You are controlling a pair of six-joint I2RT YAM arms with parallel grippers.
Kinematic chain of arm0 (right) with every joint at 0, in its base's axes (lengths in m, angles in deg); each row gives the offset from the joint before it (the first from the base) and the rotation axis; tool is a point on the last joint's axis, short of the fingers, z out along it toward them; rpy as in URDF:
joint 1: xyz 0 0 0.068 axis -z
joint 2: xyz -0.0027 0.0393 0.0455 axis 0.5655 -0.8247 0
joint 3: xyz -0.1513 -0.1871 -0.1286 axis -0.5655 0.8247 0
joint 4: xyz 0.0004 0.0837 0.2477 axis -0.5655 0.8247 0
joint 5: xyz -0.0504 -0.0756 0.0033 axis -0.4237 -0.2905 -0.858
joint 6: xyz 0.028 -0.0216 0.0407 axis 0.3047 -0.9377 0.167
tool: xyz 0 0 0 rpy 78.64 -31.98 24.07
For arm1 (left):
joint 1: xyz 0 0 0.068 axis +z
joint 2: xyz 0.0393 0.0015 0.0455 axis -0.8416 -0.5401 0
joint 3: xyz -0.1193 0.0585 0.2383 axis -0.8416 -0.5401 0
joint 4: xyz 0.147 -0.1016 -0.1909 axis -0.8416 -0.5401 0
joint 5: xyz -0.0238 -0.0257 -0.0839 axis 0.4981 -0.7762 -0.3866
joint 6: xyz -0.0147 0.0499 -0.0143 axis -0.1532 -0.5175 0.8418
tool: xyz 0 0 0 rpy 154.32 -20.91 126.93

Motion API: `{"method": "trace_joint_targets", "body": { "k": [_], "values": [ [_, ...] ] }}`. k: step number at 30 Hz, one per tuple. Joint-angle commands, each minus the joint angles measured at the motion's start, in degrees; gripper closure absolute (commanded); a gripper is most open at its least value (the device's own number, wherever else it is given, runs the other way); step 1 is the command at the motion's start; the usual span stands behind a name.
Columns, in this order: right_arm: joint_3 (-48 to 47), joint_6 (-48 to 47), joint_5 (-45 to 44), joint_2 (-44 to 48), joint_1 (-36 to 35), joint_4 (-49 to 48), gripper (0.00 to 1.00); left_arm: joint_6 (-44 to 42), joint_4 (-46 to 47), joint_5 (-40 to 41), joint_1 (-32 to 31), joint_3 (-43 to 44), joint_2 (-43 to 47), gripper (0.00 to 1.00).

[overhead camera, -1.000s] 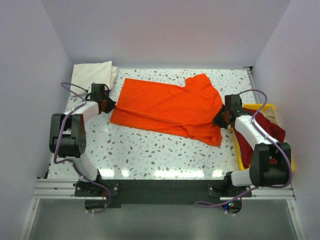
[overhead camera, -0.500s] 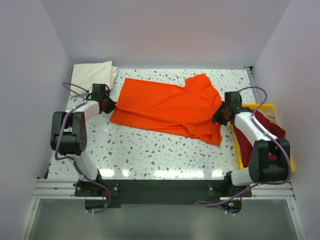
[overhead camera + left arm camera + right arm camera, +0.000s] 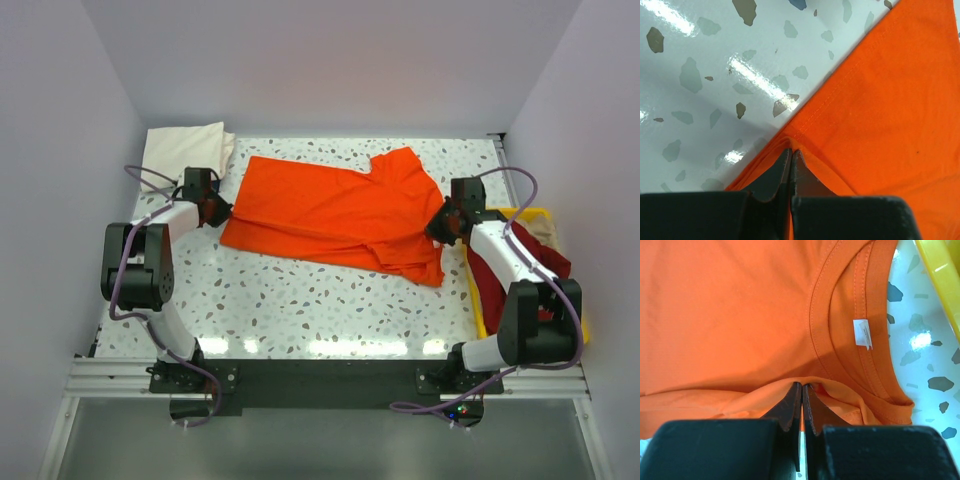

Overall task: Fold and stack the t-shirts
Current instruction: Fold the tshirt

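The bright orange t-shirt (image 3: 340, 215) lies spread across the middle of the table, its front part folded over. My left gripper (image 3: 213, 209) is shut on the shirt's left edge; the left wrist view shows the hem (image 3: 875, 105) pinched between the jaws (image 3: 791, 152). My right gripper (image 3: 442, 224) is shut on the shirt's right side near the collar; the right wrist view shows cloth bunched at the jaws (image 3: 802, 386), with the neck label (image 3: 862, 333) beyond. The cream shirt (image 3: 185, 148) lies folded at the back left. The dark red shirt (image 3: 520, 270) hangs out of the tray.
A yellow plastic tray (image 3: 540, 215) stands at the right edge, close behind my right arm; its rim shows in the right wrist view (image 3: 940, 270). White walls enclose the speckled table (image 3: 320, 300) on three sides.
My right gripper has moved a little toward the back with the shirt's right edge, pulling the cloth slightly. My left gripper has hardly moved.
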Motion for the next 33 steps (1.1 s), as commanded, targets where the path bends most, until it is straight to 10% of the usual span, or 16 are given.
{"method": "trace_joint_targets", "body": {
  "k": [1,21,27,33],
  "values": [
    [-1.64,0.40,-1.97,0.26,0.79,-0.60,1.00,0.25,2.03,0.74,0.71,1.21,1.03,1.00],
    [-2.08,0.31,-0.48,-5.19,1.67,-3.24,1.00,-0.27,4.75,-3.21,0.71,2.88,-1.87,0.92],
    [-4.71,-2.58,0.84,-7.21,1.67,-2.71,0.52,-1.33,6.43,-3.65,2.64,0.52,3.30,0.43],
    [-3.58,-3.47,0.41,-2.57,-0.34,-2.10,0.32,-0.80,3.70,1.88,3.44,-8.16,14.46,0.41]
  ]
}}
